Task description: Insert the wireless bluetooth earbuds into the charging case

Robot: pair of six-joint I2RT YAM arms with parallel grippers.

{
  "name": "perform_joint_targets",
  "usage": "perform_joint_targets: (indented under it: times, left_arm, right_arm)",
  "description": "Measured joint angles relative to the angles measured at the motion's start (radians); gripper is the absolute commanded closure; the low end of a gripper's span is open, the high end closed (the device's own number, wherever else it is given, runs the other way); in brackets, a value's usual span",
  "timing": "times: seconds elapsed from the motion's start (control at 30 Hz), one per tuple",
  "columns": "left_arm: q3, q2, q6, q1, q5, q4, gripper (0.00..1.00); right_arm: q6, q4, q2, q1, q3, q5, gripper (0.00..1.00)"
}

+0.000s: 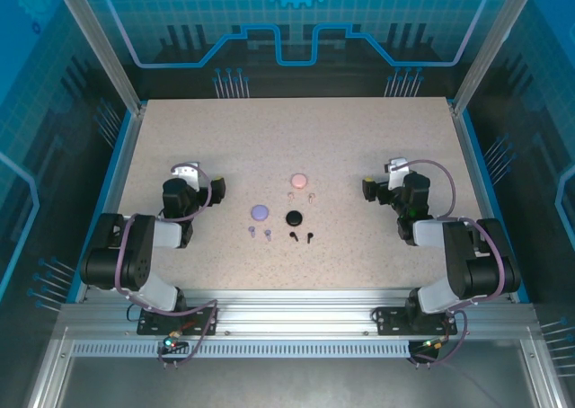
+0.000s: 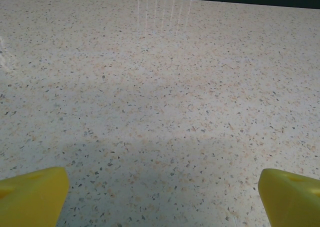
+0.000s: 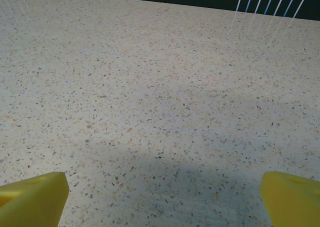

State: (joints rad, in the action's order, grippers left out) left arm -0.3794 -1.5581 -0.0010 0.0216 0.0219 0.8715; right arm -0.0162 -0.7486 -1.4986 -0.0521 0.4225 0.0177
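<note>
- The black case (image 1: 293, 217) sits mid-worktop (image 1: 377, 138). The black earbuds (image 1: 301, 237) lie just on its near side, the lilac earbuds (image 1: 260, 235) near-left of it, and the pink earbuds (image 1: 300, 195) just behind it.
- The lilac case (image 1: 260, 212) is beside it on the left, the pink case (image 1: 298, 181) behind.
- The earbuds look tiny, light, hard and slick, so they would likely skid. I'd pinch one across its stem.
- The left fingers (image 2: 30, 192) and right fingers (image 3: 30, 194) stand wide apart, holding nothing, well off to either side of the black case.
- The overhead view gives the layout. The wrist views bring the yellow tips close up over speckled worktop.
</note>
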Motion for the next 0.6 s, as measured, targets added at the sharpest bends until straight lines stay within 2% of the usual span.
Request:
perform_joint_targets:
  times: [0.13, 0.27, 0.4, 0.6]
  left_arm:
    - [0.0, 0.001, 0.0, 0.0, 0.003, 0.0, 0.01]
    - [0.003, 0.045, -0.003, 0.0, 0.032, -0.008, 0.01]
    - [0.002, 0.12, -0.008, 0.0, 0.045, -0.039, 0.01]
    - [-0.006, 0.209, -0.021, 0.0, 0.071, -0.15, 0.01]
  right_arm:
    - [0.001, 0.02, 0.002, 0.0, 0.007, 0.007, 0.0]
    - [0.002, 0.183, 0.031, 0.0, 0.093, 0.024, 0.0]
    - [0.011, 0.302, 0.097, -0.002, 0.171, 0.026, 0.0]
    - [0.056, 0.435, 0.223, -0.011, 0.193, 0.002, 0.0]
